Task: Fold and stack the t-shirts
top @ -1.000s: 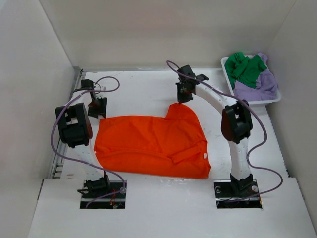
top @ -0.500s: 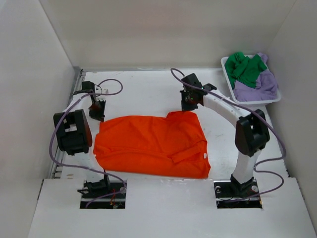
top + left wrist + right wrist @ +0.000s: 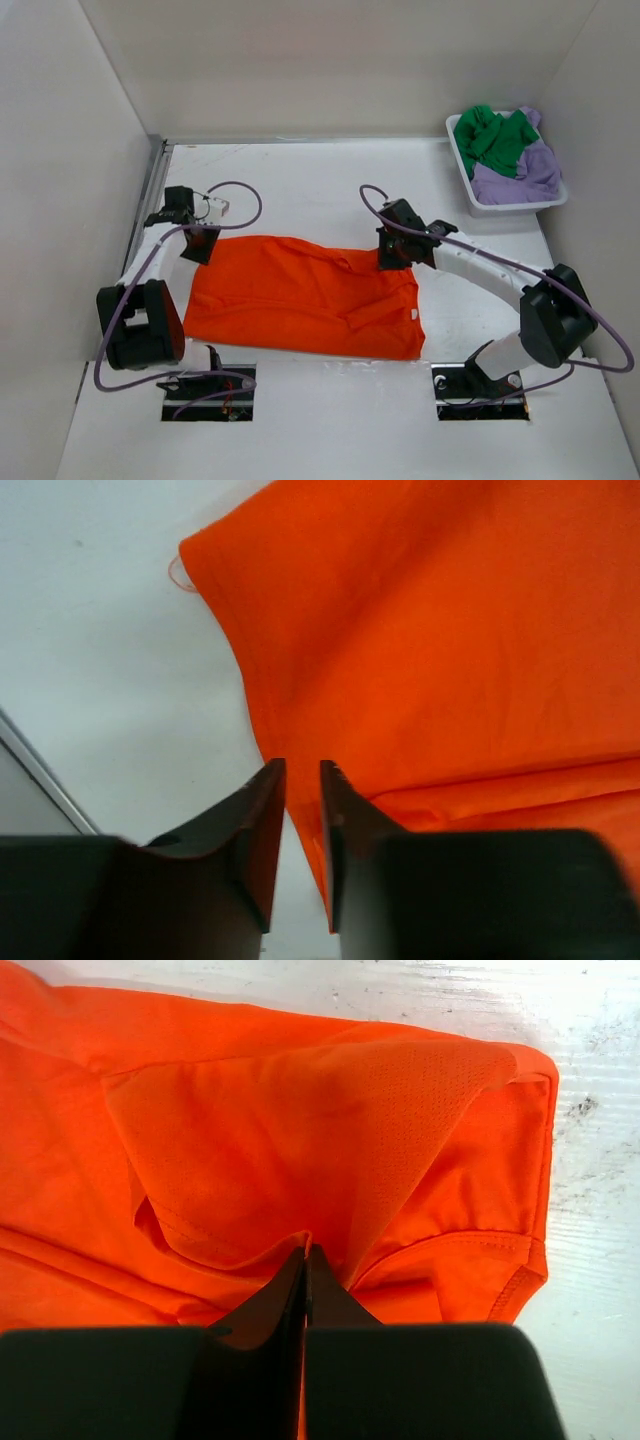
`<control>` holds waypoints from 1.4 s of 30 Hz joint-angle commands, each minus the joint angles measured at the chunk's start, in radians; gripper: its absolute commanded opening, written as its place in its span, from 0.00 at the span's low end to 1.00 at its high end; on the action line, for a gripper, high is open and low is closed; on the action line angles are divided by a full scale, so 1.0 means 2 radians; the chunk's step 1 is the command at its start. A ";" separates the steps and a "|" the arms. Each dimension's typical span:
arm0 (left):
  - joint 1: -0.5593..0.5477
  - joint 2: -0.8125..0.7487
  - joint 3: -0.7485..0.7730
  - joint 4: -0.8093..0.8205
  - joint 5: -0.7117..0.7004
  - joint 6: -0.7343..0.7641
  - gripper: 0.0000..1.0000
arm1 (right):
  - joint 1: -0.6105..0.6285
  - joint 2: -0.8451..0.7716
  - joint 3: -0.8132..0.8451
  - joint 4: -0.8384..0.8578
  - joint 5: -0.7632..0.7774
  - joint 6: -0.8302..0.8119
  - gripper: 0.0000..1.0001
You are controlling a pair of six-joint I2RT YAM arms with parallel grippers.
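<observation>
The orange t-shirt (image 3: 300,300) lies spread across the middle of the table, with a collar or sleeve fold near its right side. My right gripper (image 3: 392,258) sits at its far right edge, shut on a pinched-up fold of the orange cloth (image 3: 300,1140), which bunches at the fingertips (image 3: 306,1252). My left gripper (image 3: 199,243) is at the shirt's far left corner. Its jaws (image 3: 302,770) stand a narrow gap apart, and through the gap I see the shirt's edge (image 3: 450,630) and bare table. The green t-shirt (image 3: 495,135) and the lavender t-shirt (image 3: 530,175) lie crumpled in the basket.
The white basket (image 3: 458,150) stands at the far right corner against the wall. White walls close in the table on the left, back and right. A metal rail (image 3: 150,200) runs along the left edge. Purple cables loop from both arms.
Both arms have come nearer, drawing the shirt's far edge toward the front. The raised right corner is still held up. The left jaws closed, then parted slightly.
</observation>
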 commanded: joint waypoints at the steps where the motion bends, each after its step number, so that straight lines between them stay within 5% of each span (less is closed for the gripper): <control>1: -0.001 0.023 0.037 0.073 -0.008 -0.031 0.27 | 0.005 -0.003 0.000 0.060 -0.007 0.027 0.00; 6: 0.021 0.092 0.124 0.106 0.000 -0.107 0.51 | 0.014 0.024 0.023 0.069 -0.006 0.028 0.00; 15: 0.031 0.215 0.186 0.019 0.006 -0.163 0.54 | 0.018 0.032 0.028 0.064 -0.004 0.029 0.00; 24: 0.025 0.222 0.155 -0.008 0.012 -0.173 0.53 | 0.019 0.034 0.033 0.060 -0.002 0.024 0.00; 26: 0.024 0.229 0.150 -0.002 0.009 -0.175 0.49 | 0.019 0.034 0.035 0.060 -0.002 0.024 0.00; 33: 0.021 0.238 0.162 0.011 0.011 -0.172 0.03 | 0.019 0.025 0.029 0.059 0.000 0.024 0.00; 42: 0.015 0.060 0.073 0.061 0.010 -0.028 0.00 | 0.025 -0.066 -0.061 0.042 0.027 0.067 0.00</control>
